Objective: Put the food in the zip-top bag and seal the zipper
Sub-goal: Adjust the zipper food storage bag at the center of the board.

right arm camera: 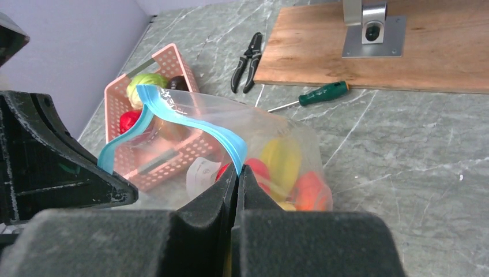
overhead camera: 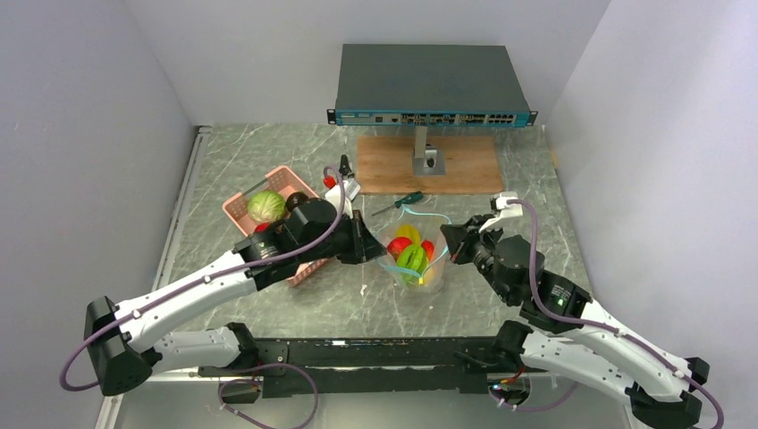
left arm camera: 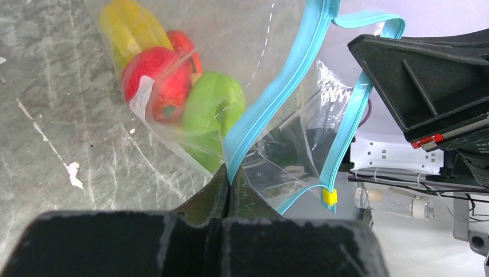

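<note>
The clear zip-top bag (overhead camera: 413,259) stands on the table between my two grippers with its mouth spread apart. Inside lies food: a green piece (left arm camera: 210,109), a red one (left arm camera: 155,83), a yellow one (right arm camera: 279,158) and an orange one (right arm camera: 311,190). My left gripper (overhead camera: 379,247) (left arm camera: 229,180) is shut on the left end of the teal-blue zipper (left arm camera: 271,98). A yellow slider (left arm camera: 328,197) sits on the near strip. At the bag's right end, my right gripper (overhead camera: 449,247) (right arm camera: 238,168) is shut on the zipper (right arm camera: 190,118).
A pink basket (overhead camera: 234,207) (right arm camera: 118,98) with a green cabbage (overhead camera: 265,206) stands left of the bag, under my left arm. Behind lie a green-handled screwdriver (overhead camera: 398,203) (right arm camera: 317,95), black pliers (right arm camera: 247,52), and a wooden board (overhead camera: 465,165) carrying a stand with a network switch (overhead camera: 431,85).
</note>
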You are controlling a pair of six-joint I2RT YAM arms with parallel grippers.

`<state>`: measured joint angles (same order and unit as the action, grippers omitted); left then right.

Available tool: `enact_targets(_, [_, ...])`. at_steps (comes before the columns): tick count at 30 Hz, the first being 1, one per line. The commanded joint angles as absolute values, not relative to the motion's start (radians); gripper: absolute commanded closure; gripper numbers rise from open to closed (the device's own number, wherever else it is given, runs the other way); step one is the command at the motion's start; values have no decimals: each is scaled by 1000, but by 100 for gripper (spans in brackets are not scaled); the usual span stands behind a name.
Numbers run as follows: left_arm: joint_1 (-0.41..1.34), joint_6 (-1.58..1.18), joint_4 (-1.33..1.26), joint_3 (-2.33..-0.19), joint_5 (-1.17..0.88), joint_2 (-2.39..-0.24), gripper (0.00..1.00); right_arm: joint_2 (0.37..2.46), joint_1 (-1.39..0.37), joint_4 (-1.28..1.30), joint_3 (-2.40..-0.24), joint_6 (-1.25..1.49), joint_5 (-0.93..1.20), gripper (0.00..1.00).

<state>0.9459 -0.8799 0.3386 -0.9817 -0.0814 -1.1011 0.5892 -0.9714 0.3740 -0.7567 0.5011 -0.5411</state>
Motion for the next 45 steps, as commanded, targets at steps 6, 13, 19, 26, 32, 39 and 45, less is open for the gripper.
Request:
enact_targets(6, [939,-959,207,-873,-184,-1193,100,630,-976,389,-751,494,-538,100])
enact_targets(13, [937,-924,301,-901,-111,-1234,98,674,-976,307,-713,516,-442,100])
enact_targets(19, [919,-897,368,-839,-33,-1267,100,834,-976,143,-586,615,-261,100])
enact_targets(26, [912,-904,342,-754,-36,-1275,100,865,-976,110,-573,600,-260,100])
enact_targets(32, [911,-857,355,-806,-30,-1279,95,855,-976,129,-596,602,-297,100])
enact_targets(39, [911,-810,385,-829,-3,-1254,53,835,-975,156,-601,577,-336,100])
enact_targets(45, [910,-740,476,-878,58,-1195,32,859,-975,163,-626,556,-370,100])
